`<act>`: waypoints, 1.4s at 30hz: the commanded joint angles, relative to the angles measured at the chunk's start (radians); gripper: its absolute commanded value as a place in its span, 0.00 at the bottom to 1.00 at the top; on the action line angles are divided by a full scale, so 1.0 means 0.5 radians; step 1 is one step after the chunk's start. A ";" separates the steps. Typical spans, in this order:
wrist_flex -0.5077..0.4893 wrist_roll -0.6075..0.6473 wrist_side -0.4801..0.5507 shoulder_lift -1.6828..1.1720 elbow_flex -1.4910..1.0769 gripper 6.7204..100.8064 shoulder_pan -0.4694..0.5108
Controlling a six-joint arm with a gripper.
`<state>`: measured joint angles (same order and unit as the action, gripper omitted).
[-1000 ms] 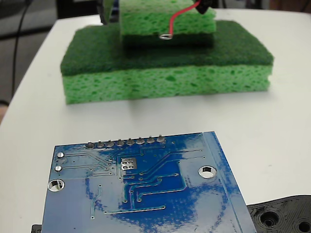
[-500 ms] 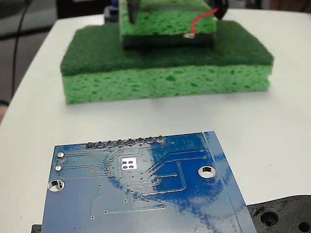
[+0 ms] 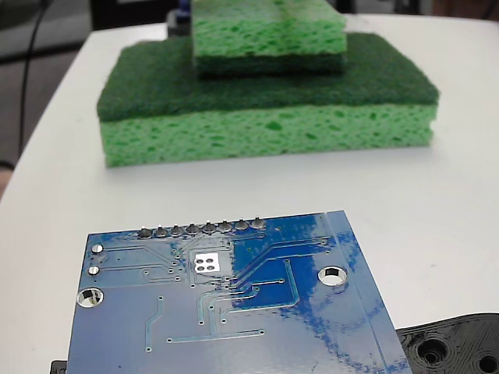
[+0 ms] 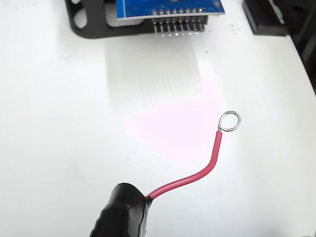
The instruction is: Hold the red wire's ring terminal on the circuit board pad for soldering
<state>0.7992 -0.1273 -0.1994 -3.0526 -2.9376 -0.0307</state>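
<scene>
In the fixed view the blue circuit board [image 3: 257, 327] lies in the foreground, and its small silver pad [image 3: 207, 263] sits bare below the row of solder joints. Neither wire nor gripper shows in that view. The wrist view has the red wire [image 4: 197, 173] curving up from my black-wrapped gripper [image 4: 142, 201], which is shut on the wire's lower end. The ring terminal [image 4: 229, 121] hangs over the white table, well short of the circuit board [image 4: 168, 6] at the top edge, whose pin row points toward me.
Two stacked green sponges [image 3: 265, 117] stand at the back of the table, the smaller one [image 3: 269, 35] on top. A black plastic part with holes [image 3: 456, 347] lies right of the board. A black holder [image 4: 94, 24] carries the board.
The wire and ring, earlier in front of the upper sponge, shifted right and then left the fixed view. The board has not moved.
</scene>
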 commanded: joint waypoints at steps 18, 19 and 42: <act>-0.043 0.101 0.279 -0.003 -0.095 0.99 0.071; -0.043 0.101 0.282 -0.003 -0.107 0.99 0.077; -0.049 0.089 0.267 -0.003 -0.110 0.99 0.086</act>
<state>0.7777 -0.0828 -0.0675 -3.0526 -2.9989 0.0123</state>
